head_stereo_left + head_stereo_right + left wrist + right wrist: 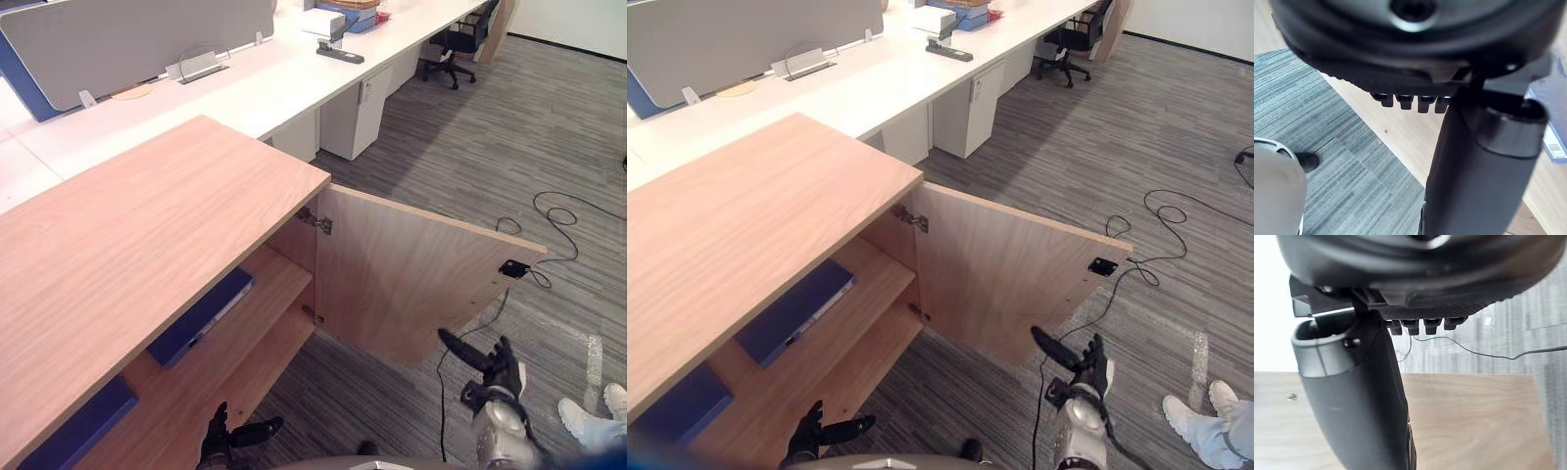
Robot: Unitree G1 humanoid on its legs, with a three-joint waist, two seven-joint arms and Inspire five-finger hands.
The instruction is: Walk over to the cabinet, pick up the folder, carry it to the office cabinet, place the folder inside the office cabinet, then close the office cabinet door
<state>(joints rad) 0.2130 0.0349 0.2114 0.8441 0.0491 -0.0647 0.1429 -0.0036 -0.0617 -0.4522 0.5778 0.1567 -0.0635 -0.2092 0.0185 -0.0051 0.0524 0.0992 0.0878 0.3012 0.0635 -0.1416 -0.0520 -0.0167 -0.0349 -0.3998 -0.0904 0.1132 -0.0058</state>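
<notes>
Grey carpet (509,127), open cabinet (147,225) (folder (201,315) inside)

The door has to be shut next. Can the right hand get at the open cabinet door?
Probably yes: the right hand, open, hangs close by the door's free edge, with nothing between them.
</notes>
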